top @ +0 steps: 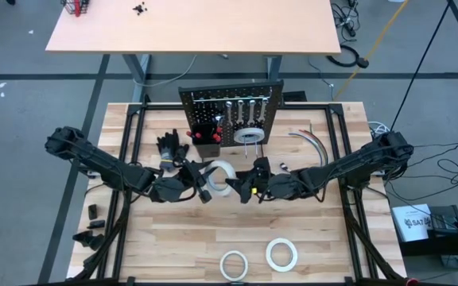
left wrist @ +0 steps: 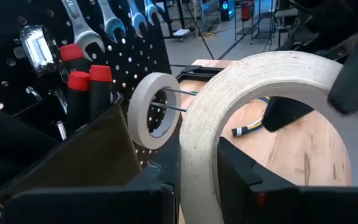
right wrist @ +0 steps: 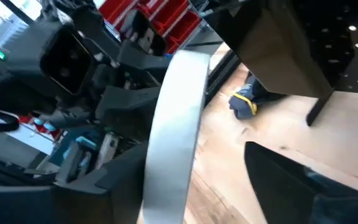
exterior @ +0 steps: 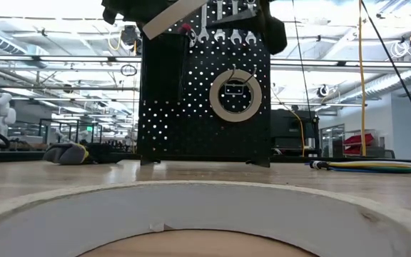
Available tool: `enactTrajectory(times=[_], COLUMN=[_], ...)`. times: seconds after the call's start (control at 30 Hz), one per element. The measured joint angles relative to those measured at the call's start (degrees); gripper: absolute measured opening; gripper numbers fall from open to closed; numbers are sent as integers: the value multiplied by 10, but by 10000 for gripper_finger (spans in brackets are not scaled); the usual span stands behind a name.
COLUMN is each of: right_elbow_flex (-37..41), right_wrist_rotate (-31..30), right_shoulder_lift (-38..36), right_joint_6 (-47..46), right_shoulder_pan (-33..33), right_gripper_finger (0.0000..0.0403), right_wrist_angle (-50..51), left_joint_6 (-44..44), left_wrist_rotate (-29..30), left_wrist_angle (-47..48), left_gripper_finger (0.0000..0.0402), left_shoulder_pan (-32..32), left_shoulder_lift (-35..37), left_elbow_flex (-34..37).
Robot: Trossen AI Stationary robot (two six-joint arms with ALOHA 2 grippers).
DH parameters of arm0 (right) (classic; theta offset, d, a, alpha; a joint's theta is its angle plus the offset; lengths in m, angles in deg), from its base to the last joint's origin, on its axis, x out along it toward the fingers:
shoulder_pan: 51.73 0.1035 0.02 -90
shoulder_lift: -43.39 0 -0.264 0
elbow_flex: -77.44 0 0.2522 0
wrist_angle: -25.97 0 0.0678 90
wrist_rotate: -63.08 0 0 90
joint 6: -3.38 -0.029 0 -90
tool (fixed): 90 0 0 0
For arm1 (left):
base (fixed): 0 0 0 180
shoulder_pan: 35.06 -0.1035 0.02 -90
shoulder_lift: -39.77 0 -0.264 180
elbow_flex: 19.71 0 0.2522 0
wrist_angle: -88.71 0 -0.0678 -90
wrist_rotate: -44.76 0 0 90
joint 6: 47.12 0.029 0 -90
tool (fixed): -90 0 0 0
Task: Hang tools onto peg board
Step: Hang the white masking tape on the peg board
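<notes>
The black peg board (top: pixel 230 115) stands upright at the table's far middle. Silver wrenches (left wrist: pixel 114 25) and one white tape roll (top: pixel 249 135) hang on its hooks, and red-handled screwdrivers (left wrist: pixel 82 81) stand in its bin. In front of the board my left gripper (top: pixel 205 187) is shut on another white tape roll (top: pixel 223 176), held above the table. My right gripper (top: pixel 243 187) is open at the roll's opposite side, one finger (left wrist: pixel 284 112) inside the ring and one (left wrist: pixel 353 74) outside. Two more rolls (top: pixel 234 264) (top: pixel 281 254) lie flat near the front edge. My left gripper pinches the roll's wall (left wrist: pixel 199 155), one finger (left wrist: pixel 244 177) inside the ring and one (left wrist: pixel 145 193) outside. The fingers come nearly level from the table's left. The roll is held tilted, lifted clear of the table. My right gripper straddles the opposite wall (right wrist: pixel 176 112); whether it touches, I cannot tell.
Black gloves (top: pixel 172 147) lie left of the board, and curved coloured cables (top: pixel 312 141) lie right of it. The hanging roll (exterior: pixel 235 95) sits on a long hook right of the board's middle. A flat roll (exterior: pixel 191 207) fills the low view's foreground.
</notes>
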Motion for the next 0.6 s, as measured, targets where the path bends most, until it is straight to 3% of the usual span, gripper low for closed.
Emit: enactTrajectory(times=[0.1, 0.17, 0.27, 0.4, 0.6], right_elbow_flex=[0, 0, 0, 0, 0], right_wrist_rotate=[3, 7, 7, 5, 0], right_shoulder_lift=[0, 0, 0, -2, -28], right_joint_6=[1, 1, 11, 15, 23], right_shoulder_pan=[0, 1, 1, -3, -16], right_gripper_finger=[203, 149, 64, 66, 66], right_wrist_angle=[5, 7, 15, 45, 123], left_joint_6=[0, 1, 2, -1, -13], left_wrist_rotate=[-15, -24, -24, -34, -35], left_wrist_angle=[3, 4, 5, 0, 29], left_gripper_finger=[59, 60, 102, 161, 179], left_shoulder_pan=[-1, -1, -1, 1, 19], left_shoulder_lift=[0, 0, -1, 3, 40], left_elbow_flex=[0, 0, 0, 0, -1])
